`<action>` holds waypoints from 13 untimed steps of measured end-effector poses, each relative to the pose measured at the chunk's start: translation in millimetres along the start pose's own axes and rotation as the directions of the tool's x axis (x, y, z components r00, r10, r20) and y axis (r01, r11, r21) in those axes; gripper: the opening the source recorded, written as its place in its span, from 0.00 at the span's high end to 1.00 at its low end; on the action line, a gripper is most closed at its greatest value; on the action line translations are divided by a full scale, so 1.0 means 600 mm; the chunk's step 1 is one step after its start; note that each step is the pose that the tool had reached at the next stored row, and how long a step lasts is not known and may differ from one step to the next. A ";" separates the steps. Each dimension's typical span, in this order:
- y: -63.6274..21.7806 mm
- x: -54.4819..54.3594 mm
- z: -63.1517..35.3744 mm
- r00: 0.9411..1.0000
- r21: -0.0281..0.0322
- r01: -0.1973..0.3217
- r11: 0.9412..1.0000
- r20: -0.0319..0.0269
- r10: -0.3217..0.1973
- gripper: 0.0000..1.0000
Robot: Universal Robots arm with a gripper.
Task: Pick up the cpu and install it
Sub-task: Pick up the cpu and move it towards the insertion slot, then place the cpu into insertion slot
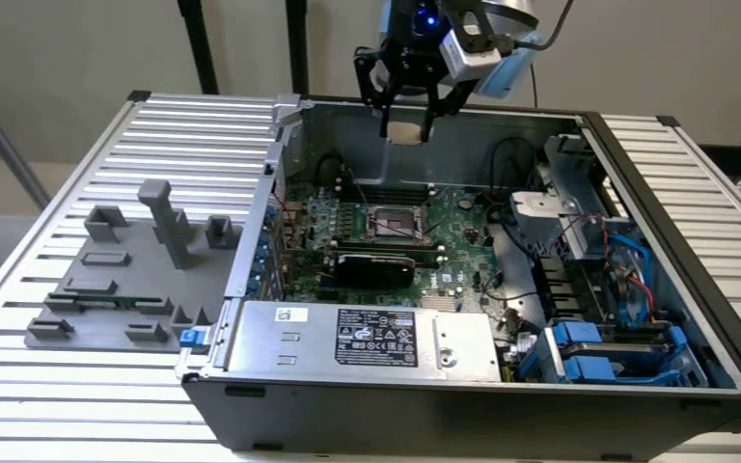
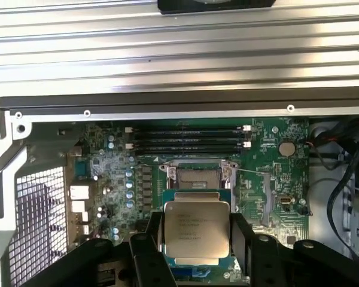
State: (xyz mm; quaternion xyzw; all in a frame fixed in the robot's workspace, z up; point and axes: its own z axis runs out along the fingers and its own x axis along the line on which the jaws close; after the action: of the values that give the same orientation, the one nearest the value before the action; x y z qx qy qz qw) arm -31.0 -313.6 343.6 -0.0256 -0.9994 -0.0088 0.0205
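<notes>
Our gripper (image 2: 196, 254) clamps the cpu (image 2: 196, 230) by two opposite edges, hanging above the open case (image 1: 344, 420), well apart from the socket (image 2: 197, 176). We judge the chip light, stiff, thin and slippery, with a fragile underside; the edges are the safe hold.

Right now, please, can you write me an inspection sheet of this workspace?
Surface: ribbed metal table, carrying an open computer case.
Job's things: cpu held above the case; socket on the motherboard below.
Clutter: grey fixture blocks on the exterior view's left.
Grippers: end effector shut on the cpu.
Cables: blue and red cables inside the case, exterior view's right.
Surroundings: black posts behind the table.
</notes>
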 end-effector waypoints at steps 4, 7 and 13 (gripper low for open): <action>0.001 -0.011 0.012 1.000 0.000 0.000 1.000 0.000 0.000 0.45; 0.001 -0.016 0.018 1.000 0.000 0.000 1.000 0.001 0.000 0.45; 0.001 -0.016 0.019 1.000 0.000 0.000 1.000 0.001 0.000 0.45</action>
State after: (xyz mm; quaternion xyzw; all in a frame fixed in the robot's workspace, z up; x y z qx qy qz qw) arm -21.6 -313.2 332.1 -0.0256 -0.9994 -0.0087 0.0201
